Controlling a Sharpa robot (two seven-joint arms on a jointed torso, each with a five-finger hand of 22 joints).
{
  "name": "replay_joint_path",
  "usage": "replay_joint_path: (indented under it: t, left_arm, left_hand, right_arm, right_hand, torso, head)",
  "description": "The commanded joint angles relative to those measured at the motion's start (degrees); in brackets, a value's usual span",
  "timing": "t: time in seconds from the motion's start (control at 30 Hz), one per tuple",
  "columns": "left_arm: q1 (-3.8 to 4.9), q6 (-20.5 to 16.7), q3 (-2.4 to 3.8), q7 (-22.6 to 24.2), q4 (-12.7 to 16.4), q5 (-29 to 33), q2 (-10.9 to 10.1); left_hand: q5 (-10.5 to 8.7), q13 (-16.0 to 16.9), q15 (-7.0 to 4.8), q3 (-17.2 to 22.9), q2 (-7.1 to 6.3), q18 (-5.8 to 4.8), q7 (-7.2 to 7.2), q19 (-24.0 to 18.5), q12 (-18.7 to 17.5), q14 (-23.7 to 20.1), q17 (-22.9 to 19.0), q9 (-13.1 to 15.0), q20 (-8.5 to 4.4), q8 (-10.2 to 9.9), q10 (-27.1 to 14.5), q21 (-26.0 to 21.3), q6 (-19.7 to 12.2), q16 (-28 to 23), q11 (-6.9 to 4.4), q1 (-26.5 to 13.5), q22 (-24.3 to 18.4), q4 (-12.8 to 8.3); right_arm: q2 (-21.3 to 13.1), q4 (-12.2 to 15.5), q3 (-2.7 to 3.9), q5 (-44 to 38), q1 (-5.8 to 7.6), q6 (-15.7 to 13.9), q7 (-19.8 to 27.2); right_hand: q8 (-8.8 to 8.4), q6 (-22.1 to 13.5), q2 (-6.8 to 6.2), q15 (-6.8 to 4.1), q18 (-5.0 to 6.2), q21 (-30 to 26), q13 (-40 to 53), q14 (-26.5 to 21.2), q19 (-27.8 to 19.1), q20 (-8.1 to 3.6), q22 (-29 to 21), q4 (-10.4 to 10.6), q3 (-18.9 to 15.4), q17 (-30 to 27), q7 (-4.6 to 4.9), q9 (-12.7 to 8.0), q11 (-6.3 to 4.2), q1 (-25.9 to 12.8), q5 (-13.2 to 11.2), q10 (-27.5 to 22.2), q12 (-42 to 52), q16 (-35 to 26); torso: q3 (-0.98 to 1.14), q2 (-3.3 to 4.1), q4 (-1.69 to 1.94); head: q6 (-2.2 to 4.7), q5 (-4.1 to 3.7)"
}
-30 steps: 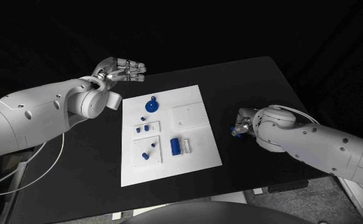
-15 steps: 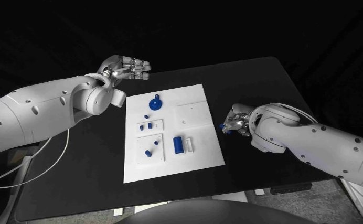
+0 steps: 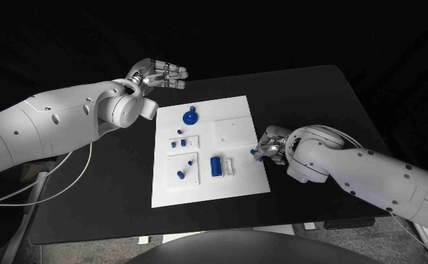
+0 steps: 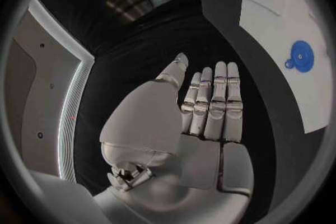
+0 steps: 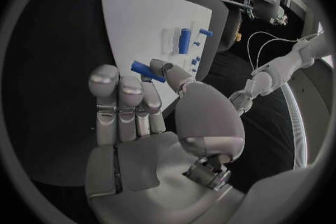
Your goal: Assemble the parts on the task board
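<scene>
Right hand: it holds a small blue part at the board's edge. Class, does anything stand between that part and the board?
Nothing visible does. The right hand pinches the blue part at the right edge of the board, with only bare white surface beyond it.

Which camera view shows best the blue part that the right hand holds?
The right wrist view: the blue part lies pinched at the right hand's fingertips, unobstructed. In the head view it is a blue speck beside the hand.
</scene>
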Motion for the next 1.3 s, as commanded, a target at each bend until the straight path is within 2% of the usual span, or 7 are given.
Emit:
replay_joint_path:
  t: [0.03,0.23,0.3,0.37,0.63,0.87,1.3]
  left_arm:
    - [0.06,0.9,0.04,0.1,0.2,-0.2,0.2]
    - [0.07,0.9,0.04,-0.1,0.1,-0.2,0.3]
    - [0.08,1.0,0.04,-0.1,0.1,-0.2,0.3]
    - [0.08,1.0,0.04,-0.2,0.1,-0.3,0.3]
    - [0.10,1.1,0.04,-0.3,0.1,-0.3,0.5]
    - [0.12,1.2,0.04,-0.5,0.1,-0.3,0.6]
    - [0.13,1.4,0.04,-0.7,0.1,-0.4,0.7]
  left_hand:
    - [0.31,0.0,0.11,0.1,0.07,-0.96,-0.04,0.2,0.1,-0.1,0.1,0.0,-0.01,-0.1,-0.4,0.3,-0.5,0.0,0.19,-0.1,-0.1,-0.4]
    - [0.31,0.0,0.14,0.1,0.03,-0.96,-0.02,0.2,0.1,-0.2,0.1,0.0,0.02,-0.1,-0.4,0.3,-0.5,0.0,0.20,-0.1,-0.2,-0.4]
    - [0.31,0.0,0.14,0.1,0.03,-0.96,-0.02,0.2,0.1,-0.2,0.1,0.0,0.02,-0.1,-0.4,0.3,-0.5,0.0,0.20,-0.1,-0.2,-0.4]
    - [0.31,0.0,0.14,0.1,0.03,-0.96,-0.02,0.2,0.1,-0.2,0.1,0.0,0.02,-0.1,-0.4,0.3,-0.5,0.0,0.20,-0.1,-0.2,-0.4]
    - [0.29,0.0,0.16,0.1,0.01,-0.96,-0.02,0.2,0.1,-0.3,0.1,0.0,0.03,-0.1,-0.5,0.3,-0.6,0.0,0.22,-0.1,-0.2,-0.4]
    - [0.26,0.0,0.18,0.0,0.00,-0.96,-0.01,0.1,0.1,-0.3,0.1,0.0,0.05,-0.1,-0.5,0.3,-0.6,0.0,0.23,-0.1,-0.3,-0.4]
    - [0.27,0.0,0.20,-0.1,-0.03,-0.97,0.09,0.1,0.1,-0.3,0.1,-0.1,0.09,-0.1,-0.5,0.3,-0.9,0.0,0.26,-0.1,-0.6,-0.4]
  right_arm:
    - [1.2,-0.6,-0.25,2.1,-0.37,1.8,1.2]
    - [2.9,-1.2,-0.47,2.5,-0.75,1.7,1.9]
    - [3.5,-1.4,-0.50,2.5,-0.82,1.9,2.1]
    - [4.1,-1.7,-0.52,2.5,-0.86,2.3,2.4]
    - [6.3,-4.0,-0.60,1.9,-0.91,5.3,2.5]
    - [7.9,-6.3,-1.43,-0.3,-0.92,7.4,2.0]
    - [9.6,-8.1,-1.81,-2.3,-0.93,7.1,2.2]
  right_hand:
    - [0.82,0.5,0.91,-0.22,0.88,-0.5,0.2,0.0,3.2,-0.19,3.8,0.3,-1.4,-0.1,-0.43,0.4,-0.04,0.0,-0.5,-0.1,-0.5,-0.3]
    - [0.83,0.8,1.59,-0.37,0.94,-1.1,-0.2,0.0,3.1,-0.31,3.5,1.3,-3.9,-0.2,-0.75,0.4,-0.21,0.1,-4.6,-0.4,-1.1,-0.6]
    - [0.83,0.9,1.99,-0.44,0.92,-1.2,-0.3,-0.1,3.2,-0.38,3.4,2.1,-5.7,-0.3,-0.95,0.4,-0.32,0.2,-6.5,-0.5,-1.2,-0.8]
    - [0.79,0.8,2.68,-0.44,0.88,-1.3,-0.3,0.0,3.2,-0.39,3.4,3.6,-7.4,-0.2,-1.22,0.4,-0.39,-0.6,-9.7,-0.5,-1.3,-0.8]
    - [0.81,0.8,3.51,-0.56,0.76,-1.7,-0.4,0.0,3.1,-0.50,3.1,5.7,-9.6,-0.1,-1.45,0.2,-0.56,-0.3,-14.1,-0.5,-1.3,-1.0]
    - [0.82,0.9,3.54,-0.57,0.74,-2.0,-0.5,0.0,3.1,-0.52,3.0,6.2,-10.2,-0.1,-1.49,0.2,-0.58,-0.2,-15.0,-0.6,-1.4,-1.1]
    - [0.82,1.0,3.57,-0.62,0.72,-2.0,-0.5,0.0,3.1,-0.57,2.9,6.4,-10.3,0.0,-1.55,0.2,-0.66,-0.2,-15.0,-0.6,-1.5,-1.2]
  torso:
    - [0.01,0.02,0.05]
    - [0.05,0.00,-0.01]
    - [0.02,-0.01,-0.01]
    - [0.01,-0.02,-0.05]
    - [0.03,0.00,-0.01]
    - [0.07,-0.01,0.00]
    - [0.17,0.00,-0.07]
  head:
    - [-0.38,0.71]
    - [-0.79,1.44]
    - [-0.88,1.65]
    - [-0.94,1.82]
    - [-1.11,2.23]
    - [-1.34,2.60]
    - [-1.42,2.87]
